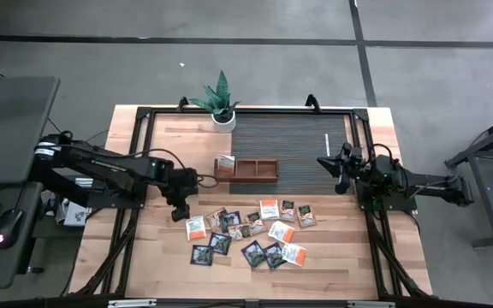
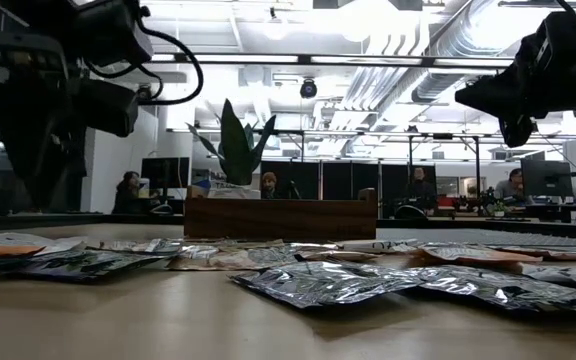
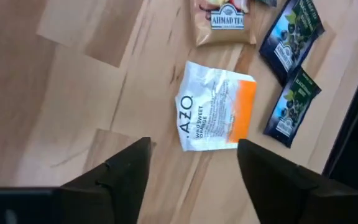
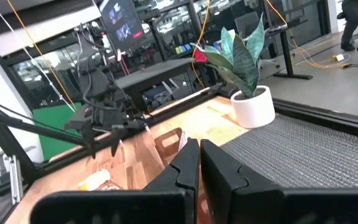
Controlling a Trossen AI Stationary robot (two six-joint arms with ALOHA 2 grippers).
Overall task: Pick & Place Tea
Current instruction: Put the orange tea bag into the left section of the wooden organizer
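Several tea sachets (image 1: 251, 233), white-and-orange and dark ones, lie flat and scattered on the wooden table in front of the brown tray (image 1: 246, 169). One light sachet (image 1: 226, 162) stands in the tray's left compartment. My left gripper (image 1: 181, 208) hovers open above the left end of the scatter. In its wrist view a white-and-orange sachet (image 3: 216, 115) lies just ahead of the open gripper (image 3: 194, 165), untouched. My right gripper (image 1: 341, 175) waits shut (image 4: 197, 165) over the dark mat, to the right of the tray.
A potted plant (image 1: 221, 103) stands at the far edge behind the tray. A dark ribbed mat (image 1: 294, 145) covers part of the far half of the table. Bare wood (image 1: 144, 248) lies left of the sachets and along the near edge. People sit in the room beyond (image 2: 268, 183).
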